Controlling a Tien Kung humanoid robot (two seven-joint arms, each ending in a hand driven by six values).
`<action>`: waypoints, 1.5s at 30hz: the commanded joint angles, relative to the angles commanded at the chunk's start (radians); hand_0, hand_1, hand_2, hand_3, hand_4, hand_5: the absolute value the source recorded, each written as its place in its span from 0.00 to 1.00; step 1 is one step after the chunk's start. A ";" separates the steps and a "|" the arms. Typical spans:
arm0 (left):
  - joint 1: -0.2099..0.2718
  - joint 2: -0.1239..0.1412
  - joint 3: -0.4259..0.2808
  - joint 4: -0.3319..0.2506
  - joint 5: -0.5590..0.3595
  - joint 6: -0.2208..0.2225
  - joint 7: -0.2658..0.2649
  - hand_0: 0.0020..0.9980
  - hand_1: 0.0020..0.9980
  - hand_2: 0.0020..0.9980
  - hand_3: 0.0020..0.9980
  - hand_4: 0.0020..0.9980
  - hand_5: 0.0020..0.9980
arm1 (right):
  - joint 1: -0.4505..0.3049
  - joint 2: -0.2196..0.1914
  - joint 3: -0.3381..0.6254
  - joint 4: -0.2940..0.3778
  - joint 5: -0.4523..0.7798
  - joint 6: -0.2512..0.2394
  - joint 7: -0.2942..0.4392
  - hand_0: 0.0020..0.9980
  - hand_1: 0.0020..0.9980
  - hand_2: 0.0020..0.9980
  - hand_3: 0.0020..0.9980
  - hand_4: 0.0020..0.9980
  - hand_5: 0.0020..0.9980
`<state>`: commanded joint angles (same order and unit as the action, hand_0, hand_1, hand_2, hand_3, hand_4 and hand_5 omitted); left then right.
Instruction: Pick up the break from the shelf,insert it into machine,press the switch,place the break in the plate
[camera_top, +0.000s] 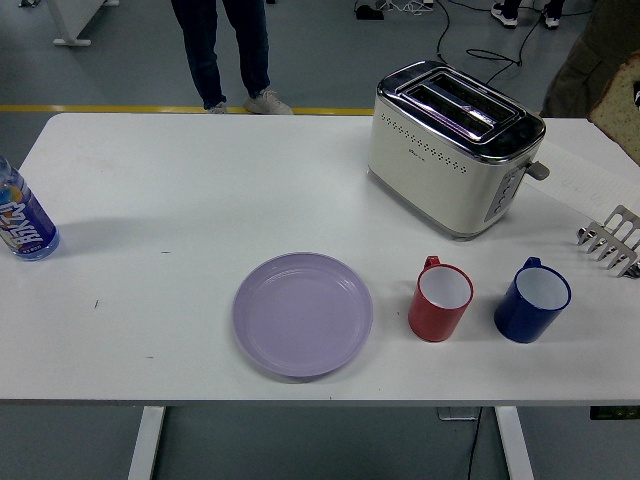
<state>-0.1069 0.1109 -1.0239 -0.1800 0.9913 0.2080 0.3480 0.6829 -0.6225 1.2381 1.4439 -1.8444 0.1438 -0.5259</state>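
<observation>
At the right edge, bread hangs above the rack (my hand unseen, grip unknowable); next I align it over the toaster slot.

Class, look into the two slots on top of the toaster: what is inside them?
The toaster shows two dark, open slots with no bread sticking out. Their depths are shadowed, so the bottoms cannot be seen. A bread slice sits at the picture's right edge, outside it.
</observation>
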 joint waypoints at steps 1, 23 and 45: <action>0.000 0.000 0.000 0.000 0.000 0.000 0.000 0.63 0.49 0.48 0.55 0.33 0.81 | 0.004 -0.001 -0.002 0.000 0.004 0.002 0.001 0.17 0.24 0.45 0.48 0.58 0.08; -0.005 0.001 0.004 0.000 -0.005 0.001 0.000 0.63 0.49 0.47 0.55 0.34 0.81 | 0.065 -0.004 -0.038 -0.001 0.087 0.023 0.052 0.17 0.24 0.45 0.47 0.58 0.08; -0.008 0.002 0.007 0.000 -0.009 0.001 0.000 0.63 0.49 0.47 0.55 0.34 0.82 | 0.150 0.002 -0.102 -0.028 0.193 0.091 0.066 0.17 0.24 0.45 0.47 0.58 0.08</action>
<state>-0.1145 0.1129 -1.0170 -0.1800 0.9826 0.2088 0.3478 0.8325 -0.6208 1.1363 1.4163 -1.6515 0.2346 -0.4603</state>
